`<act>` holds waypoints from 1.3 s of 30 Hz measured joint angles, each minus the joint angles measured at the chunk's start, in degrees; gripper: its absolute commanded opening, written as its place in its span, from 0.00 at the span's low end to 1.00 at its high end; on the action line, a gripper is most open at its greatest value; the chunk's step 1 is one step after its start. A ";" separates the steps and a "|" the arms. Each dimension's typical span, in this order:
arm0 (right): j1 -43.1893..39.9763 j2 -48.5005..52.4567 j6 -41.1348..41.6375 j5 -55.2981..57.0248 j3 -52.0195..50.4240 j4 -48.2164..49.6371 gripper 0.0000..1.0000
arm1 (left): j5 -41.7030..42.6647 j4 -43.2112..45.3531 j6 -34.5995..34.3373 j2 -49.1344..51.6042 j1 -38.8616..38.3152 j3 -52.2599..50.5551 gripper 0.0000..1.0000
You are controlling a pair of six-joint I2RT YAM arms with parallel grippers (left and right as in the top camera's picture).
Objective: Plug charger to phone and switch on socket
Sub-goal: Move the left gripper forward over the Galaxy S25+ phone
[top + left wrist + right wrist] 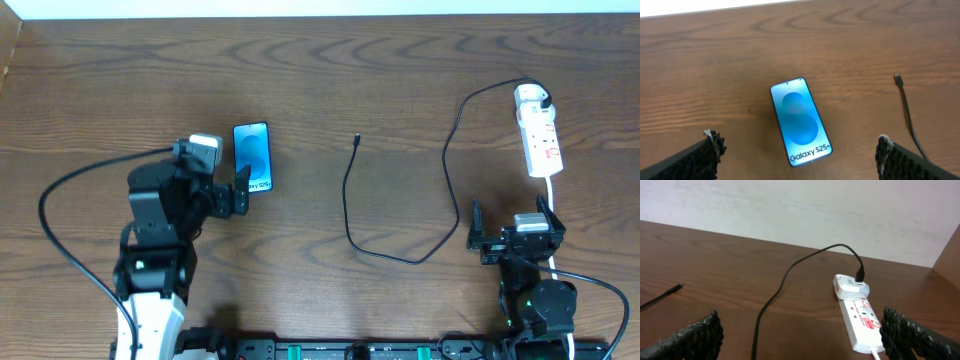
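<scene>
Left gripper (240, 195): you have its jaws spread wide and nothing between them. It sits at the phone's lower left corner, and in your left wrist view the two ribbed fingers (707, 155) stand on either side of the phone's near end.
Right gripper (510, 215): yours is spread fully here too and holds nothing. It is just short of the power strip's near end.
Phone (252, 157): you will find it flat on the wooden table (300, 80), left of centre, screen up and lit cyan-blue, with "Galaxy S25+" readable at the end nearest your left gripper.
Charger cable (347, 190): its small connector tip lies loose on the wood, well apart from the phone on the phone's right. From there the black cable loops toward you, then climbs right to the white plug adapter (850, 286).
Plug adapter: you can see it seated in the far end of the power strip.
Power strip (542, 140): it lies at the table's right side, with red markings along its top. You cannot tell the switch position from these views.
Strip cord (553, 190): it is white and runs from the strip's near end past your right gripper.
</scene>
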 measured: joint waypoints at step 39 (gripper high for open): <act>0.00 0.00 0.00 0.00 0.00 0.00 0.99 | 5.73 -38.62 -1.51 35.87 0.00 50.97 0.98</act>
